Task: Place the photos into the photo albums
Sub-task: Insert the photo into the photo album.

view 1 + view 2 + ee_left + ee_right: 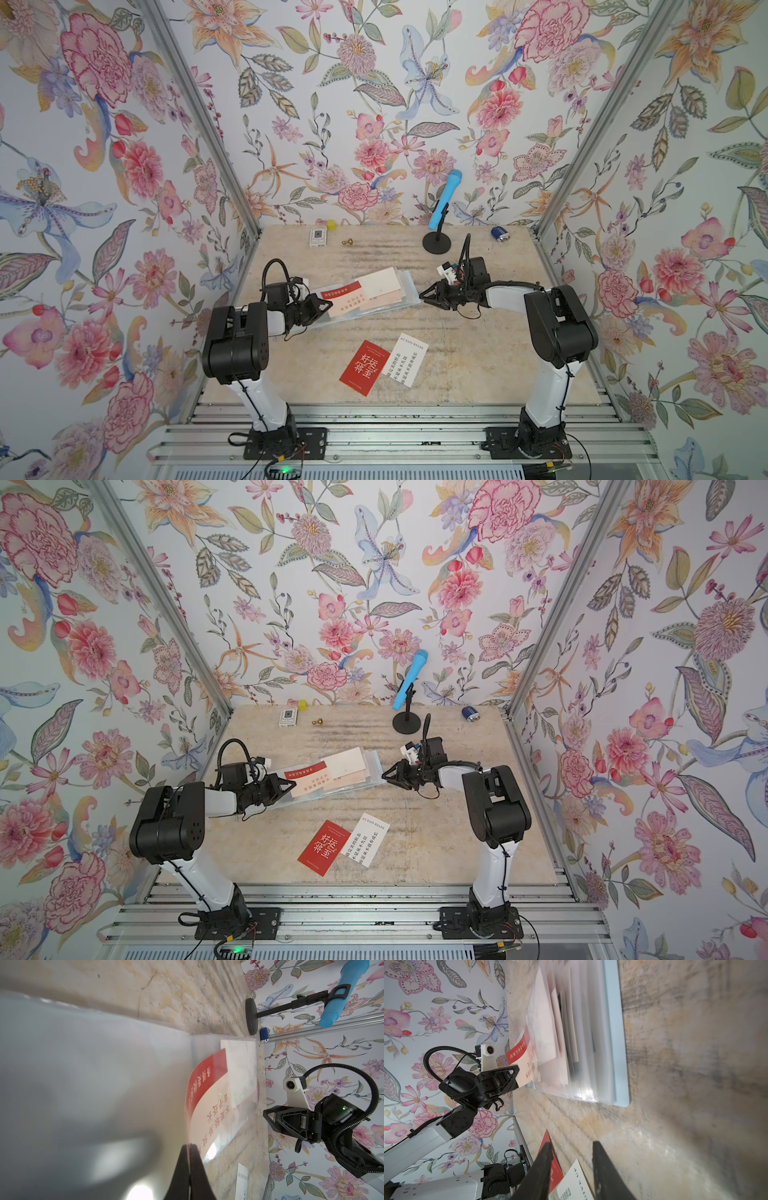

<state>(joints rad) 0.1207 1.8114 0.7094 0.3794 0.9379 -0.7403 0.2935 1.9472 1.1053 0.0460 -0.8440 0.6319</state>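
Observation:
The photo album lies open in the middle of the table, its clear sleeve pages fanned over the pale blue cover. On its pages lie a white card and a pale card with a red band and red lettering. That pale card bends up toward my left gripper, which is shut on its edge. A blurred clear sleeve fills much of the left wrist view. My right gripper is open and empty, just off the album's right end. A red photo and a white photo lie loose nearer the front.
At the back of the table stand a blue microphone on a black stand, a blue battery, a small white box with a black square, a yellow cube and a small brass piece. Aluminium rails run along the front.

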